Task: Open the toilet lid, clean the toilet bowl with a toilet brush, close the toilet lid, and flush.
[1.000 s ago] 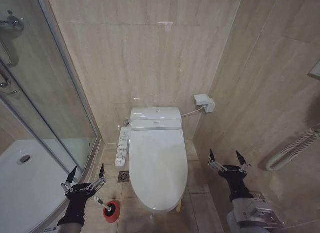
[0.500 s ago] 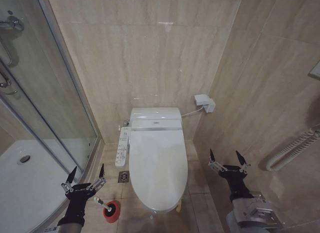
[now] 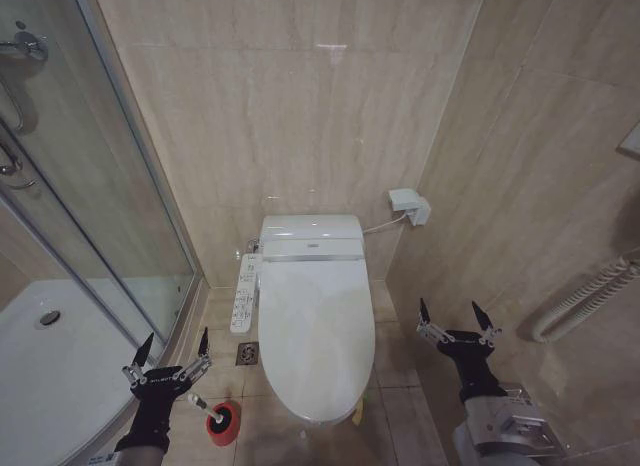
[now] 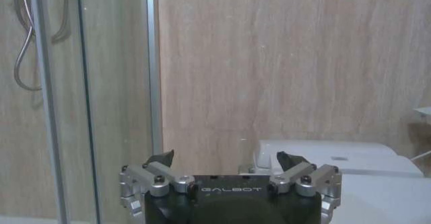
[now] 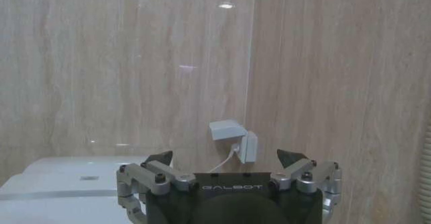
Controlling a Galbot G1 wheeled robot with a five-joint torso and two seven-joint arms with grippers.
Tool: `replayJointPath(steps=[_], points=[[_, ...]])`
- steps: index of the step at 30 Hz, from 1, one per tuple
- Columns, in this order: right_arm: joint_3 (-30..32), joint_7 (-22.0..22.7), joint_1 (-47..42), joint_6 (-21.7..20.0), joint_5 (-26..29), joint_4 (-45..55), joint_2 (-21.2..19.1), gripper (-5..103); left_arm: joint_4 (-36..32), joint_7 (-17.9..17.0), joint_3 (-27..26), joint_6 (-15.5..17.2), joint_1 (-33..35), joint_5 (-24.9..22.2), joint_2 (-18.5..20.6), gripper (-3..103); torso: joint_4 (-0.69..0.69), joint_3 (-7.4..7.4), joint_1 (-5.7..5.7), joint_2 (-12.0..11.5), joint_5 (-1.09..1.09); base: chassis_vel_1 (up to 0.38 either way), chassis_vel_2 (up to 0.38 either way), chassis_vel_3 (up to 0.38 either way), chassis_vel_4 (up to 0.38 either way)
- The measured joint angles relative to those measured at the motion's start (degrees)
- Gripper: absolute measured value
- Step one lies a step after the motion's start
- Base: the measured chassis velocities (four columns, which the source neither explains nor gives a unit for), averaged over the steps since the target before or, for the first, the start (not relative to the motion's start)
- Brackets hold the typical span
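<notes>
- The toilet lid (image 3: 308,331) is lying flat and shut over the toilet bowl (image 3: 322,414), in the middle of the floor against the far wall, so the first step, opening it, is not yet done.
- The toilet brush (image 3: 205,409) is sitting in its red holder (image 3: 224,423) on the floor, near left of the bowl; nothing is gripping it.
- The left gripper (image 3: 170,351) is hovering high above the brush, well apart from it, its fingers (image 3: 143,350) spread wide and holding nothing.
- The right gripper (image 3: 452,316) is hanging to the right of the bowl, well apart from the lid, fingers (image 3: 423,312) likewise spread and empty.
- Judging from this, the whole task is lying ahead: lifting the lid, scrubbing, closing, flushing.
</notes>
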Motion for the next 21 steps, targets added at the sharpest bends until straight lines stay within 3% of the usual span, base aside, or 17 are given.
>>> replayJointPath(steps=[21], points=[[0.0,0.0,0.0,0.0,0.0,0.0,0.0,100,0.0,0.0,0.0,0.0,0.0,0.0,0.0,99,0.00,0.00,0.00,0.0,0.00,0.000,0.000,0.000,0.000]])
